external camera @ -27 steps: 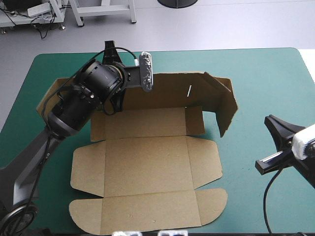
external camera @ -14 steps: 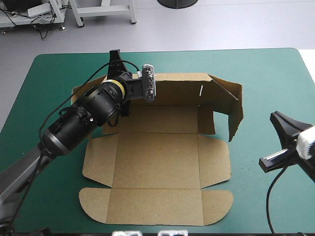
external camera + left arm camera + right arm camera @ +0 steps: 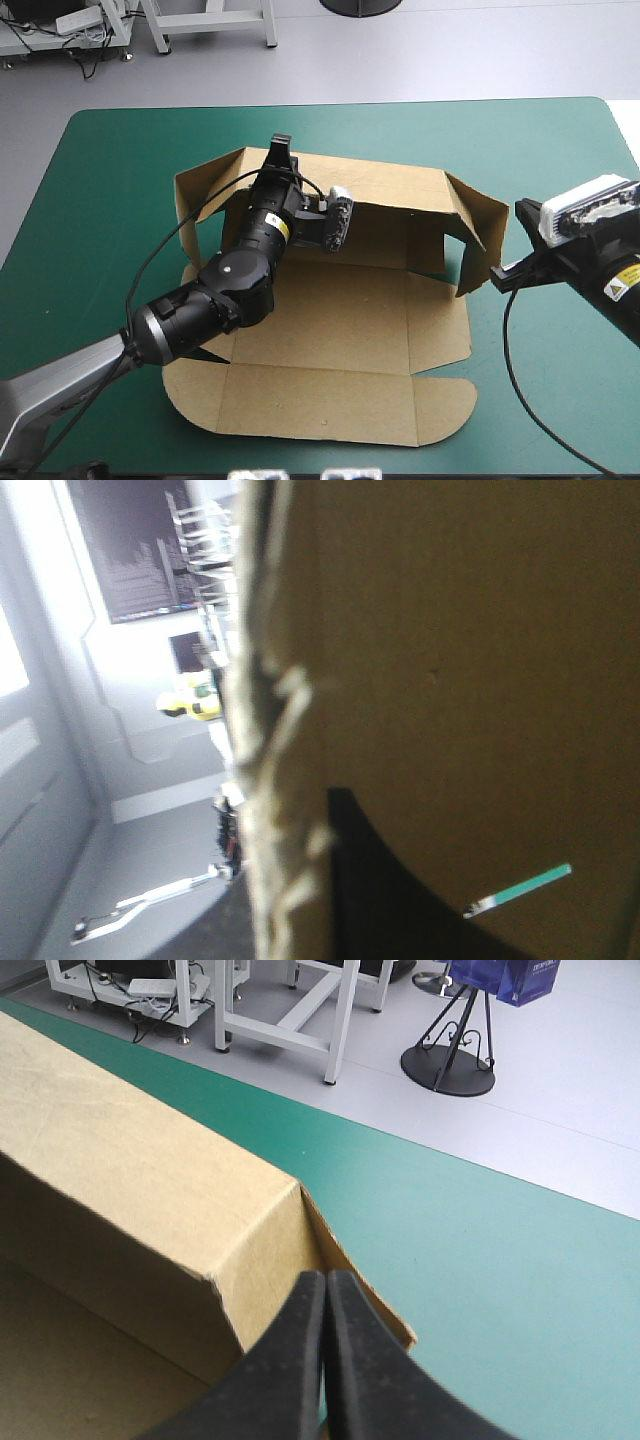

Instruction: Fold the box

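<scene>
One brown box (image 3: 330, 340) lies mid-table on the teal-green cover (image 3: 110, 150), its far wall and both end flaps raised. I see my left gripper (image 3: 279, 150) pinching the far wall's top edge. My right gripper (image 3: 499, 279), fingers closed on nothing, sits just beside the right flap.

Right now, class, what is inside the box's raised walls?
The left arm lies across the bare floor, its gripper up at the back wall. Nothing else shows. The floor under the arm is covered and cannot be seen.
</scene>
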Robot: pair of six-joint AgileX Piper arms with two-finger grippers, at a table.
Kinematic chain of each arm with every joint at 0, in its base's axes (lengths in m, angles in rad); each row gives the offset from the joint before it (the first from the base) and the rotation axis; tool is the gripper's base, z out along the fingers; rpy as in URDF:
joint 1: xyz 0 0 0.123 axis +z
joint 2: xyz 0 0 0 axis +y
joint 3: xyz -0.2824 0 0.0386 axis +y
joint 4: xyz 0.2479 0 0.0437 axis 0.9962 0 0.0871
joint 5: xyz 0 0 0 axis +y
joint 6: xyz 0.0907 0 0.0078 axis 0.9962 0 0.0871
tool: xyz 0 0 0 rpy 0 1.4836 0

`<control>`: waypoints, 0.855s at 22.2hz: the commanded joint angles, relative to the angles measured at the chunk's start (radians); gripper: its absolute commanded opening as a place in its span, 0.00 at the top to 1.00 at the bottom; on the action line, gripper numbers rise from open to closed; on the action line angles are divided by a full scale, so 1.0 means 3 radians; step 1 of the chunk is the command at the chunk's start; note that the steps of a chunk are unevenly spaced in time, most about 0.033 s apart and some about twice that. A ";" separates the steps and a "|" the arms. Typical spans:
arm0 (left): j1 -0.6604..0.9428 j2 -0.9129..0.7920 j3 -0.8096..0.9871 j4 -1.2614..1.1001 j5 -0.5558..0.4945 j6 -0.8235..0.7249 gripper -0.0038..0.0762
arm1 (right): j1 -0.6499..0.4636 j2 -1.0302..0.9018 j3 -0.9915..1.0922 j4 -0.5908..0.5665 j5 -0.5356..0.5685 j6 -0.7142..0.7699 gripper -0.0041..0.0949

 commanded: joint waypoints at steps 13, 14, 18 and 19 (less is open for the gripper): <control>-0.0048 -0.0434 0.0354 0.0870 0.0631 -0.1406 0.96 | -0.0004 0.1177 -0.1392 -0.0315 0.0067 -0.0006 0.98; -0.0048 -0.0473 0.0394 0.0798 0.0580 -0.1371 0.96 | -0.0004 0.1258 -0.1438 -0.0315 0.0067 -0.0006 0.98; -0.0048 -0.0586 0.0569 0.0652 0.0343 -0.1381 0.96 | -0.0004 0.1515 -0.1577 -0.0301 0.0097 -0.0006 0.98; -0.0048 -0.0589 0.0612 0.0652 0.0293 -0.1384 0.96 | -0.0004 0.1570 -0.1592 -0.0294 0.0108 -0.0006 0.98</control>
